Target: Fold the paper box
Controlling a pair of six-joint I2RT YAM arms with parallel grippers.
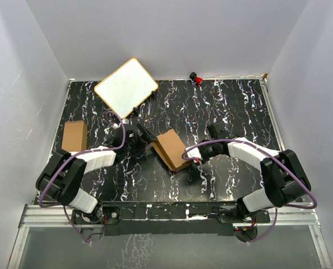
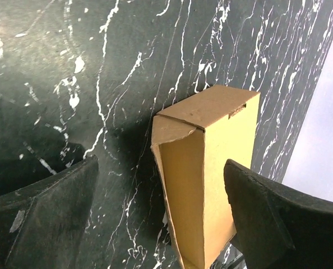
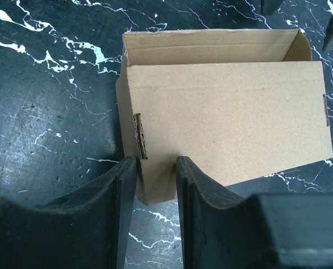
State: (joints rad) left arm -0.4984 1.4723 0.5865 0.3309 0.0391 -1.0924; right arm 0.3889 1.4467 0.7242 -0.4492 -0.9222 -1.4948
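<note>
The paper box [image 1: 171, 148] is a small brown oblong carton lying tilted mid-table, one long side open. My left gripper [image 1: 146, 139] is at its left end, open. In the left wrist view the box [image 2: 211, 145] stands between my wide-spread fingers [image 2: 54, 207], closer to the right one; gripper midpoint [image 2: 161, 168]. My right gripper [image 1: 193, 161] is at the box's near right corner. In the right wrist view the gripper [image 3: 155, 168] is closed on the bottom left corner of the box [image 3: 228, 117], with the cardboard between both fingers [image 3: 121, 196].
Another small brown carton [image 1: 74, 136] lies at the left table edge. A white board with a tan rim [image 1: 126, 87] lies at the back left. A small red object [image 1: 198, 78] sits at the back edge. White walls surround the black marbled table [image 1: 234, 106].
</note>
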